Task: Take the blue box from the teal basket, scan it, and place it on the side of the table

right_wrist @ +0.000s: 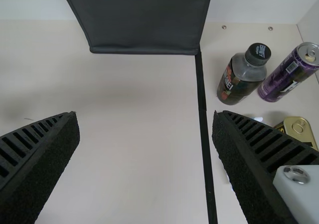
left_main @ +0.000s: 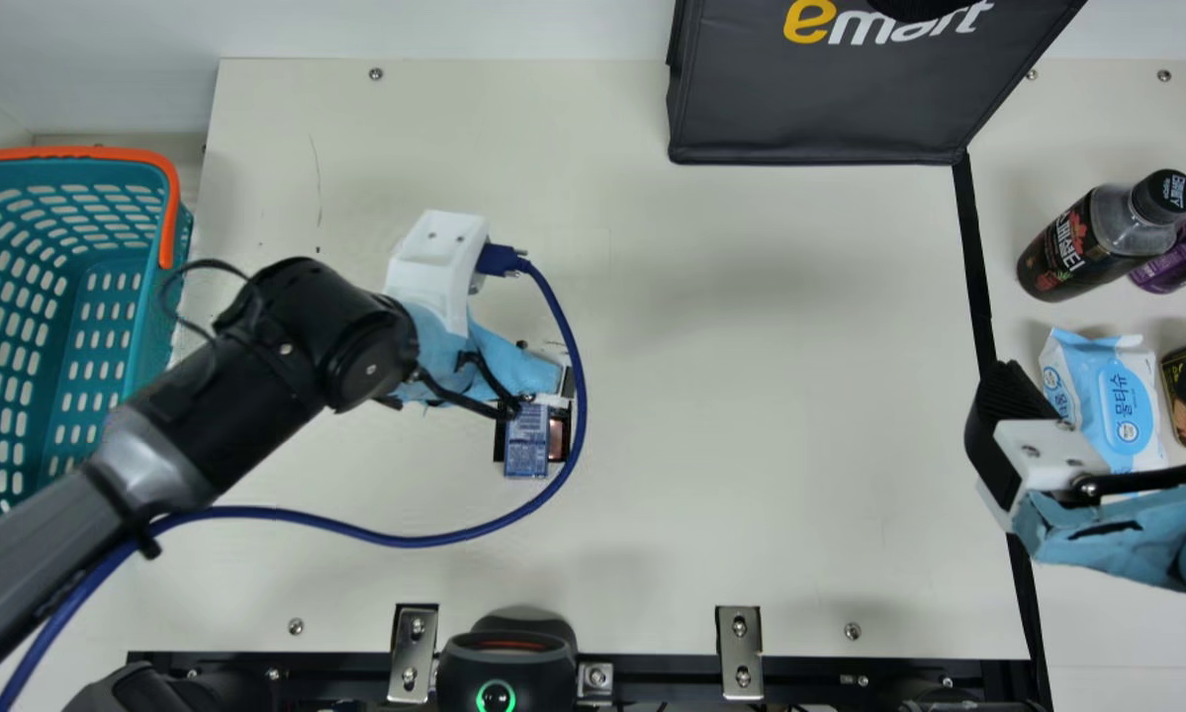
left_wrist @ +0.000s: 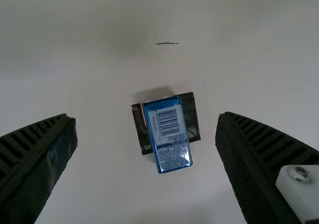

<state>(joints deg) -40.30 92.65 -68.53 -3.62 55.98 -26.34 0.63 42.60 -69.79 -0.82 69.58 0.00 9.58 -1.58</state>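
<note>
Your left gripper [left_main: 545, 380] is hovering spread over the blue box [left_wrist: 167, 139] (barcode [left_wrist: 168, 121] is facing up, btw); your right gripper [left_main: 1105, 396] is hanging spread, well apart from it.

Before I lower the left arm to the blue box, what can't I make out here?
Blue box: underside, left wrist view, facing down.
Dark square: middle, left wrist view, under the box.
Teal basket: left side, main view, past the edge.
Bag: top, main view, past the edge.
Wipes packet: mostly, right wrist view, behind one of the fingers.
</note>
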